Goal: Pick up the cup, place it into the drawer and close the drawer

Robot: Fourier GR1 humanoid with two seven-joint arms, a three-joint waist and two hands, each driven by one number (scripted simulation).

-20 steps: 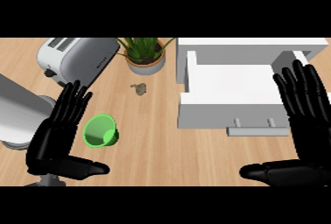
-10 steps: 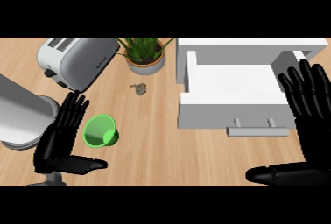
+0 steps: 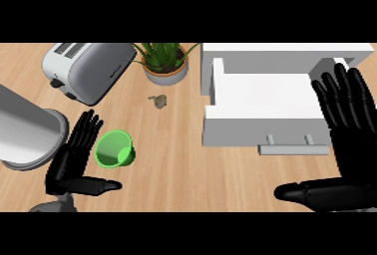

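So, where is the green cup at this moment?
In the head view the green cup stands upright on the wooden counter, at lower left, just right of the open left hand and below the toaster.

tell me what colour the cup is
Bright green; the cup shows in the head view, standing beside the left hand.

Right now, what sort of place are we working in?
Most likely a kitchen counter: a wooden top with a toaster, a potted plant, a green cup, and an open white drawer.
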